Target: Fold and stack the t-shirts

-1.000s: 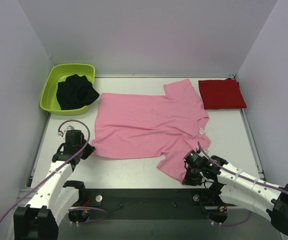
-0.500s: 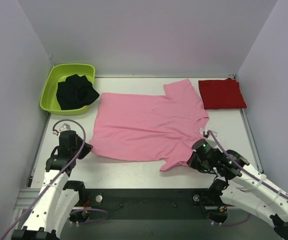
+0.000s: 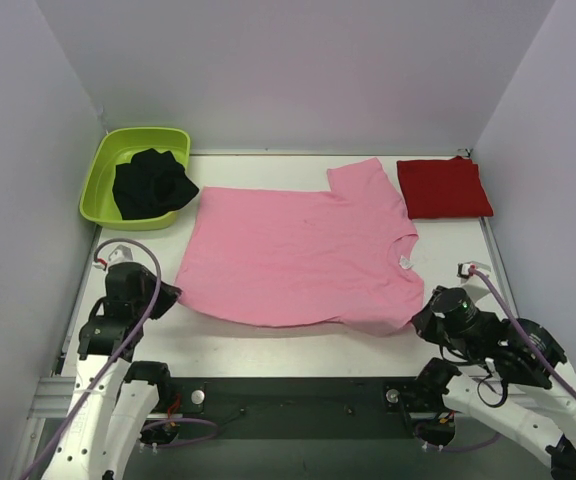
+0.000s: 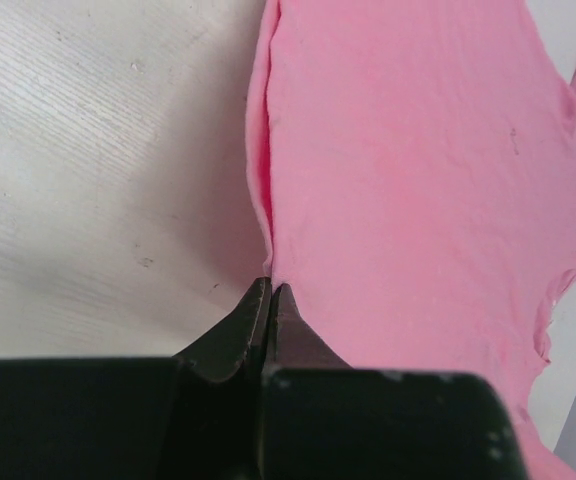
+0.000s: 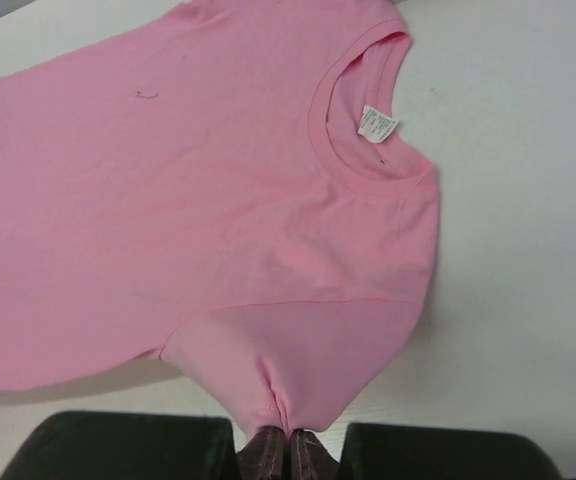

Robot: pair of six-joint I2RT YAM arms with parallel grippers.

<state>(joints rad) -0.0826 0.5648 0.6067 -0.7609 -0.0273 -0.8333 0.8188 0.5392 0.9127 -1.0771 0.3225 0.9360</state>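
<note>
Pink t-shirt [image 3: 303, 255] lies spread flat across the ctr of the desk [image 3: 463, 255], neck toward the robot's right, w/ a white label [image 3: 404, 262] showing inside the collar. Cloth mostly smooth. The far sleeve lies flat, its tip near the red t-shirt [image 3: 443, 187]. That one sits folded into a neat rectangle at the far right corner of the desk, not touching the pink one.

Left tool [image 4: 271, 292] is clenched on the pink shirt's bottom hem at the near-left corner. The edge there is raised & doubled over a little, w/ a shadow on the desk beside it. Right tool [image 5: 290, 437] is clamped on the cuff of the near sleeve. The cloth is gathered to a point btwn its fingers, w/ creases fanning out from the pinch, & the sleeve is drawn toward the near right.

Lime green tub [image 3: 95, 178] stands at the far left corner of the desk. It holds a crumpled black cloth [image 3: 151, 182], which fills most of the tub & spills over the rim on the side toward the pink shirt.
</note>
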